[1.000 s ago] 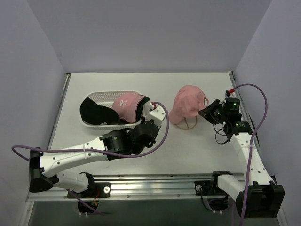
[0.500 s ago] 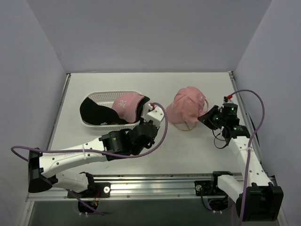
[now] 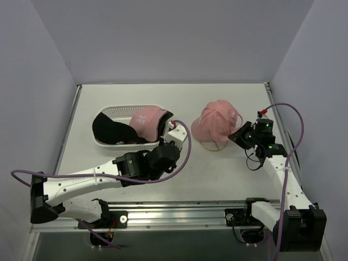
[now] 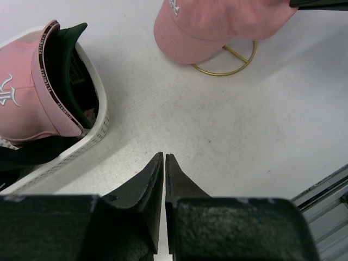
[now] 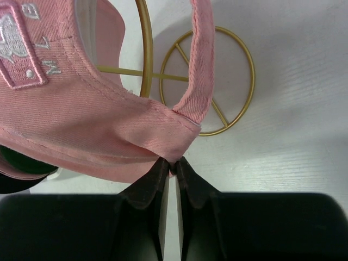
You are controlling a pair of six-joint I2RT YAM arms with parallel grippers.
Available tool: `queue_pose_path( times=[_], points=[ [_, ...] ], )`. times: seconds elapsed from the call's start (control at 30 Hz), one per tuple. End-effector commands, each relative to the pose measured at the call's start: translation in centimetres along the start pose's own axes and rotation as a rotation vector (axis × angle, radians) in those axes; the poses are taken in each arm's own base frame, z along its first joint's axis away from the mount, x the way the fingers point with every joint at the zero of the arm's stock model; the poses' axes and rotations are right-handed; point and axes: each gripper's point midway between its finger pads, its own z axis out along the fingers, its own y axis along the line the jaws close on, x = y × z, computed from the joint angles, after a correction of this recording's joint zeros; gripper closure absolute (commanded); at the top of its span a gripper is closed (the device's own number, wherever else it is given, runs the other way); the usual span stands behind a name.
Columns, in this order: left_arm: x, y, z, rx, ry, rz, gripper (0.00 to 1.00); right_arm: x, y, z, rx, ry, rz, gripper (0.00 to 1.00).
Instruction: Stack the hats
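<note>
Overhead view: the right pincer is gripping the rear edge of a pink fabric baseball cap, which is draping over a gold wire globe-shaped stand on the white tabletop. The cap is lying toward nine o'clock from this pincer, its long axis running from the held back edge at three o'clock to the curved brim at about eight o'clock. In the right wrist view, the jaws are clamped on the pink hem just above the stand's round base.

At nine o'clock from the stand, well apart, a white perforated plastic basket is holding a second pink cap with a white logo and a dark cap. The left pincer is hovering between basket and stand, jaws nearly touching and holding nothing. It looks the nearer arm to the basket caps.

Bare tabletop is lying open toward six o'clock, probably giving room to work.
</note>
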Motion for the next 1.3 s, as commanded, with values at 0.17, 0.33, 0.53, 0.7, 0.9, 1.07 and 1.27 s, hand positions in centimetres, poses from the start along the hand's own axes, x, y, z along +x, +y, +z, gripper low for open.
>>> queue_pose_path(
  times=[0.17,0.33,0.53,0.7,0.9,1.07,1.27],
  points=[
    [-1.6,0.9,-1.1,-0.012,-0.045,-0.049,0.82,-2.7,1.5,-2.6,0.013,-0.056,-0.089,0.61],
    [-1.7,1.1,-1.3,-0.013,-0.047,-0.054,0.81,-2.2,1.3,-2.3,0.009,-0.041,-0.091,0.60],
    [-1.2,1.4,-1.5,-0.016,-0.034,-0.049,0.80,-2.7,2.2,-4.3,0.001,-0.048,-0.149,0.59],
    [-1.0,1.4,-1.4,-0.016,-0.028,-0.043,0.80,-2.9,1.1,-5.2,0.077,-0.041,-0.160,0.58],
    [-1.4,1.6,-1.7,-0.020,-0.035,-0.052,0.80,-5.9,0.6,-7.2,0.149,-0.149,-0.166,0.56],
    [-2.4,2.0,-2.5,-0.012,-0.059,-0.065,0.74,-8.5,1.2,-7.0,0.127,-0.184,-0.154,0.60],
    [-2.8,2.4,-2.7,-0.007,-0.060,-0.075,0.66,-10.9,0.7,-5.3,0.059,-0.171,-0.119,0.66]
  ],
)
